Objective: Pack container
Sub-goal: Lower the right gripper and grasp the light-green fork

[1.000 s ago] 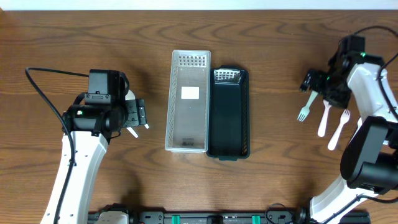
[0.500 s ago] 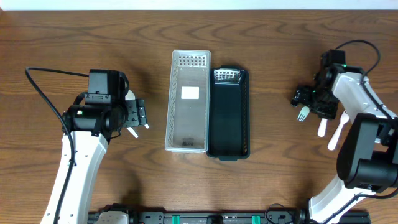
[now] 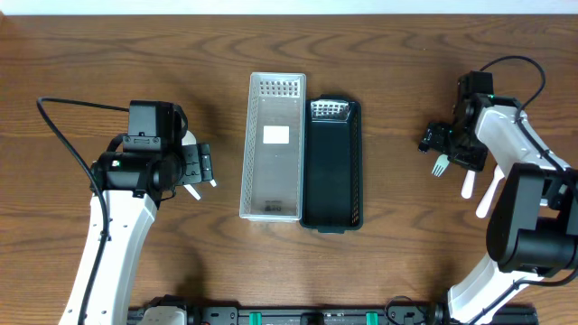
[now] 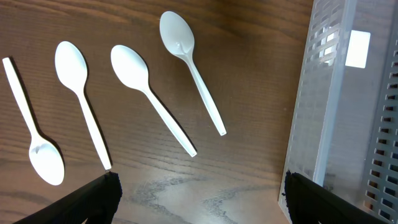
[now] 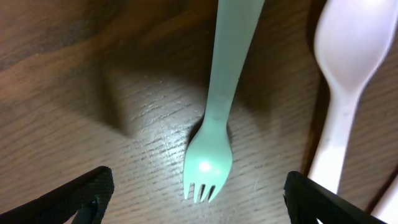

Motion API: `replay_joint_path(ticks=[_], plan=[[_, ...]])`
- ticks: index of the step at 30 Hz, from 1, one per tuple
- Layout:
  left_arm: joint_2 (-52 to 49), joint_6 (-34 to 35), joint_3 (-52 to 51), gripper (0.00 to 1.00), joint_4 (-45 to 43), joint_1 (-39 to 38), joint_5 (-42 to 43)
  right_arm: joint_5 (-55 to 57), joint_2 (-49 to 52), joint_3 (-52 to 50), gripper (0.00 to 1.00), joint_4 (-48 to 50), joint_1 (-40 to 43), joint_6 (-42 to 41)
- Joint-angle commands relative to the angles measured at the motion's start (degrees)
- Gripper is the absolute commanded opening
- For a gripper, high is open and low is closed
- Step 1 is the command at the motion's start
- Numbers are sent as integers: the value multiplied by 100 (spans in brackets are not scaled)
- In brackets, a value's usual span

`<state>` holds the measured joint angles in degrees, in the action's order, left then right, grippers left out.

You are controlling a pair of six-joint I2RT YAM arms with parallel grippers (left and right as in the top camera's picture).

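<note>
Hovering well right of the clear container [image 3: 273, 146], right gripper [image 5: 200, 198] is hanging over a mint fork [image 5: 214, 106] lying on the worktop [image 3: 397, 72], jaws wide. Left gripper [image 4: 199, 199], jaws also wide, is hanging over four white spoons [image 4: 134, 65] left of the container.

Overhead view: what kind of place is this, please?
Probably a robotics lab bench, not a kitchen: a left arm and a right arm work at a wooden table, with plastic spoons and a green fork laid out beside a clear tray and a black tray.
</note>
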<state>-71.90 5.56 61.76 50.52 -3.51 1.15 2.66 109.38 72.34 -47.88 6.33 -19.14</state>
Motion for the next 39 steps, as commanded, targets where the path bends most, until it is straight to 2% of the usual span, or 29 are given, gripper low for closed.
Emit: replay_joint_path(ticks=[1, 12, 19, 21, 26, 30, 39], plan=[[-11, -33, 83, 87, 0, -11, -4, 98, 240, -48, 92, 55, -39, -120], [-11, -33, 83, 87, 0, -11, -4, -33, 798, -48, 92, 96, -39, -118], [-11, -33, 83, 87, 0, -11, -4, -61, 796, -48, 66, 24, -39, -118], [-11, -33, 83, 87, 0, -11, -4, -125, 796, -48, 64, 24, -39, -118], [-11, -33, 83, 87, 0, -11, -4, -125, 796, -48, 49, 9, -39, -120], [-11, -33, 83, 87, 0, -11, -4, -122, 796, -48, 47, 2, -39, -118], [-11, -33, 83, 87, 0, -11, -4, -122, 796, -48, 35, -9, -39, -118]])
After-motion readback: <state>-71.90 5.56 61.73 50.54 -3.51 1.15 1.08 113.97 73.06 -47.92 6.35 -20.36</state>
